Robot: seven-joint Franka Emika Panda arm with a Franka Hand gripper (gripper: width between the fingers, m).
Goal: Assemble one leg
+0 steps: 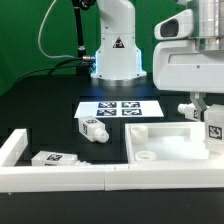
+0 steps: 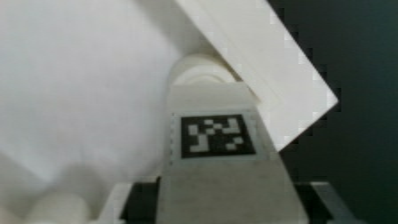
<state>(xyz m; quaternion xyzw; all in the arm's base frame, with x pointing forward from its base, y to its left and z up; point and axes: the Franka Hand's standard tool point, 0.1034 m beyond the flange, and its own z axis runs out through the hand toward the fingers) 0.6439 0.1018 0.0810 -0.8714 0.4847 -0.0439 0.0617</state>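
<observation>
My gripper [image 1: 203, 110] hangs over the exterior view's right end of the white square tabletop [image 1: 165, 148], which lies flat with a round hole [image 1: 147, 157] near its front left corner. The gripper is shut on a white leg [image 1: 213, 127] that carries a marker tag. In the wrist view the leg [image 2: 217, 135] sits between the dark fingers [image 2: 139, 200], and its far end points at a corner of the tabletop [image 2: 89, 90]. In the exterior view the gripper's housing and fingers show at the right edge. Whether the leg touches the tabletop is hidden.
Two more tagged white legs lie on the black table at the left, one [image 1: 95, 128] next to the marker board [image 1: 120, 108] and one [image 1: 52, 158] nearer the front. A white rail [image 1: 60, 180] runs along the front edge. The arm's base [image 1: 117, 50] stands behind.
</observation>
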